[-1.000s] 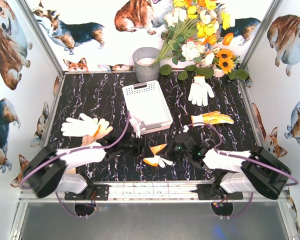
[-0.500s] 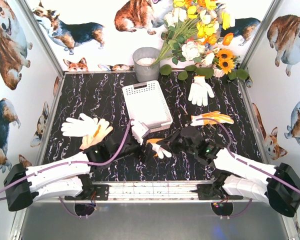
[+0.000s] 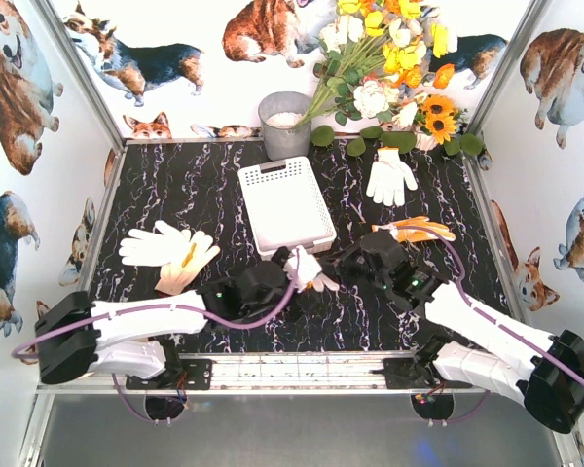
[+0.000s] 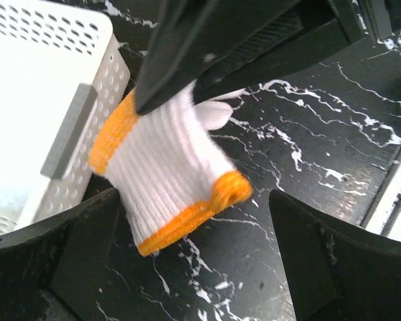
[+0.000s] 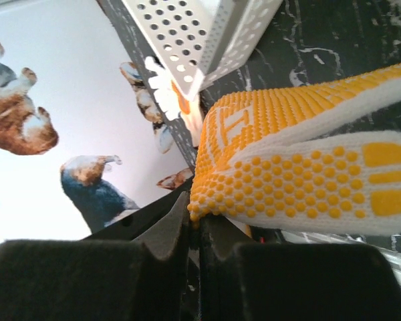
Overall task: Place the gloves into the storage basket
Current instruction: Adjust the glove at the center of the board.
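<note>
A white knit glove point(image 3: 307, 269) with orange trim and a yellow-dotted palm point(image 5: 307, 160) hangs just off the near right corner of the white storage basket point(image 3: 273, 175). My right gripper point(image 5: 195, 207) is shut on its palm edge and reaches in from the right point(image 3: 337, 267). In the left wrist view the glove point(image 4: 167, 174) dangles from the right gripper's black fingers. My left gripper point(image 4: 194, 267) stands open just behind it, the cuff close to its left finger. Beside it, the basket's wall point(image 4: 110, 73) shows on the left.
Two gloves point(image 3: 165, 248) lie at the left, one white glove point(image 3: 389, 175) at the back right and a yellow-orange one point(image 3: 414, 231) right of the basket. A grey bucket point(image 3: 285, 125) and flowers point(image 3: 389, 68) stand along the back wall.
My left gripper has moved in toward the glove. The right gripper has carried the glove away from the near edge, toward the basket's near corner.
</note>
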Motion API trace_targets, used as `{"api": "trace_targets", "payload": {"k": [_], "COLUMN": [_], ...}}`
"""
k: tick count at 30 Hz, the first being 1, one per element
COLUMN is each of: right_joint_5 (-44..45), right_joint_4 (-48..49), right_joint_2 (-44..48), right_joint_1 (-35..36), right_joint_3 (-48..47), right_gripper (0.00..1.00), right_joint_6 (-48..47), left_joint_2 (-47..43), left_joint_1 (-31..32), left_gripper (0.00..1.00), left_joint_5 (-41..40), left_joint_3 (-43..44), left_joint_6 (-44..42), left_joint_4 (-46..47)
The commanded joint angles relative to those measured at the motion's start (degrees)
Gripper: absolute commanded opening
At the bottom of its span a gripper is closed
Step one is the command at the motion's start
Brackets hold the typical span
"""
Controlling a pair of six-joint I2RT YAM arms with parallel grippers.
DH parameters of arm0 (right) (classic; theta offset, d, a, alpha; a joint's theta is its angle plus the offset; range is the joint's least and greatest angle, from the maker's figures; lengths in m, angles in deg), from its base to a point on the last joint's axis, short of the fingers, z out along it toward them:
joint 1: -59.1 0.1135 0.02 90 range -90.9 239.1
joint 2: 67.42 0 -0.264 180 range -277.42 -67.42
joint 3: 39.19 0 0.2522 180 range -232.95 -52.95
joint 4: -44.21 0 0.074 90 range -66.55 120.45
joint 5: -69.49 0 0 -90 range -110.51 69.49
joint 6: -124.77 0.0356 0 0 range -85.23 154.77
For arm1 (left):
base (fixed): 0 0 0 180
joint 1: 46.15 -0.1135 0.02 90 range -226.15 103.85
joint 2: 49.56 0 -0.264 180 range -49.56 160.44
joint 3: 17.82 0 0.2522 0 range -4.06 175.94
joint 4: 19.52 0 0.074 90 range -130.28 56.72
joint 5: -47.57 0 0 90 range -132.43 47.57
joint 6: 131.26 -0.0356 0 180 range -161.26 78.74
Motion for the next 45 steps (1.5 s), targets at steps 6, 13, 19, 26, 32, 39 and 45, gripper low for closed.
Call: {"api": "trace_targets", "payload": {"k": [6, 13, 19, 26, 32, 39, 45], "right_joint_5": [-1.7, -4.2, -3.2, -2.3, -2.3, -3.2, -4.3], "right_joint_4": [1.2, 5.1, 5.0, 4.9, 4.7, 1.2, 4.4], "right_joint_2": [-0.1, -0.9, -0.8, -0.6, -0.7, -2.9, -5.7], "right_joint_1": [-2.2, -2.7, -2.9, -3.1, -3.2, -3.2, -3.2], "right_joint_3": [-5.4, -4.2, -3.4, -1.8, -1.8, -3.1, -2.3], "right_gripper": [0.00, 0.00, 0.00, 0.22, 0.58, 0.63, 0.63], "right_joint_6": [2.0, 3.6, 3.2, 0.4, -2.4, -6.6, -8.3], "left_joint_2": [4.6, 4.5, 1.8, -0.8, -1.4, -1.4, 0.1], "left_joint_1": [2.3, 2.8, 2.8, 2.8, 2.8, 2.8, 2.8], "left_gripper": [0.82, 0.48, 0.12, 0.00, 0.00, 0.00, 0.00], "left_joint_5": [-10.5, -15.4, -12.6, -6.3, -2.2, -0.1, -0.5], "left_joint_3": [4.4, 4.9, 4.5, 8.7, 12.7, 17.1, 19.3], "left_joint_6": [-12.8, -12.8, -10.0, -6.6, -4.5, -6.2, -9.7], "left_joint_4": [5.7, 6.6, 7.2, -1.7, -11.5, -20.5, -26.7]}}
